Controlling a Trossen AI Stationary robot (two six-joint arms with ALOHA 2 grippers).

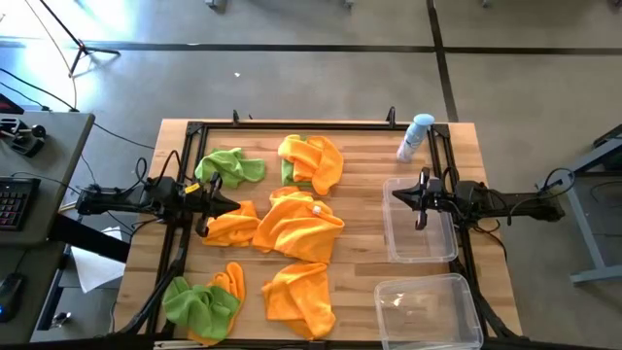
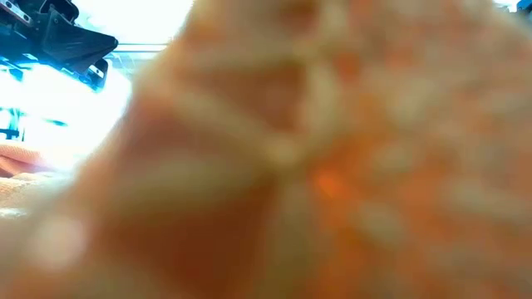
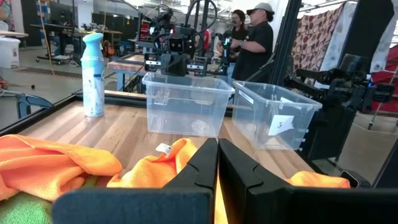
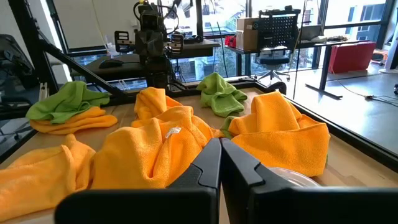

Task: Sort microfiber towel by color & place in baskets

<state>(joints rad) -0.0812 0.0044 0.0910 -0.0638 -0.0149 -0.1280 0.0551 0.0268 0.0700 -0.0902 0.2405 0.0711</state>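
A: How do the jaws of the left gripper (image 1: 225, 194) stand?

B: Pressed together, the two dark fingers (image 3: 205, 168) meeting along their length with nothing between them. The gripper hangs at the left edge of the pile, just above an orange towel (image 1: 233, 226) and beside a lime green towel (image 1: 233, 167).

A: And the right gripper (image 1: 406, 195)?

B: Also closed and empty; its fingers (image 4: 214, 168) lie flat against each other. It sits over the back part of one clear basket (image 1: 420, 243), pointing toward the cloths.

A: Where are the towels?

B: All on the wooden table (image 1: 360, 272), none in a basket. A large orange towel (image 1: 299, 226) lies in the middle, another orange one (image 1: 313, 160) at the far side, one more (image 1: 301, 290) toward the front, and a green and orange pair (image 1: 204, 299) at the front left.

A: The second basket?

B: The other clear basket (image 1: 428, 311) stands at the front right corner. A spray bottle (image 1: 416, 136) stands near the far right edge.

A: The low view?

B: Orange cloth (image 2: 332, 166) covers it almost wholly.
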